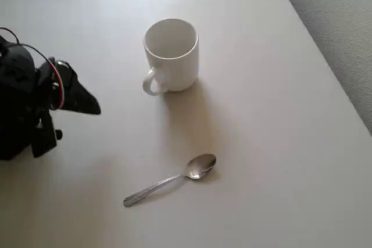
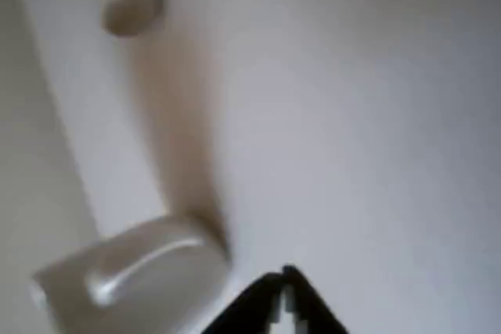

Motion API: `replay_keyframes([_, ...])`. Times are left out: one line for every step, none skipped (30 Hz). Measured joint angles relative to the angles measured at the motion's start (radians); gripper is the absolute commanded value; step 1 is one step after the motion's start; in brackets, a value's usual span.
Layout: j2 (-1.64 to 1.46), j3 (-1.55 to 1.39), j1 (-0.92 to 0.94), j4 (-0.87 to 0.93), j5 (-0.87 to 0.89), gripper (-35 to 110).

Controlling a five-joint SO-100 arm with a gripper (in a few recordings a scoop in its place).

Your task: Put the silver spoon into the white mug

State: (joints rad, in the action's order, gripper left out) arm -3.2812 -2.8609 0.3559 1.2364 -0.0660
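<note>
My gripper [image 1: 93,108] hangs at the left of the overhead view, jaws closed to a point and holding nothing. The silver spoon [image 1: 170,179] lies flat on the pale table [image 1: 279,143], below the upright white mug [image 1: 172,55], apart from it. Nothing stands between us. No readable markings.

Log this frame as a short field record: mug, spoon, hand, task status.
mug: white mug upright, empty, loop handle toward lower left in the overhead view
spoon: silver spoon flat on the table, below the mug, apart from it, bowl toward the right
hand: hand at left edge, shut, holding nothing, away from both
status: spoon not yet picked up
</note>
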Motion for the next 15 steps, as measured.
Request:
replay_keyframes([0.009,0.018,0.000,-0.017,0.006,-1])
replay_keyframes([0.018,0.037,0.003,-0.032,0.009,1])
replay_keyframes([0.028,0.052,0.008,-0.044,0.014,3])
replay_keyframes([0.049,0.071,0.017,-0.063,0.026,4])
replay_keyframes([0.094,0.103,0.028,-0.094,0.041,7])
replay_keyframes([0.135,0.132,0.034,-0.118,0.051,12])
replay_keyframes([0.196,0.160,0.041,-0.143,0.067,16])
replay_keyframes([0.288,0.201,0.051,-0.169,0.097,18])
replay_keyframes([0.379,0.252,0.058,-0.184,0.121,21])
replay_keyframes([0.465,0.305,0.063,-0.192,0.146,27])
replay_keyframes([0.563,0.376,0.069,-0.196,0.179,30])
replay_keyframes([0.664,0.448,0.075,-0.202,0.222,31])
replay_keyframes([0.764,0.520,0.080,-0.209,0.262,33])
replay_keyframes([0.857,0.586,0.084,-0.212,0.295,33])
replay_keyframes([0.950,0.647,0.087,-0.213,0.325,33])
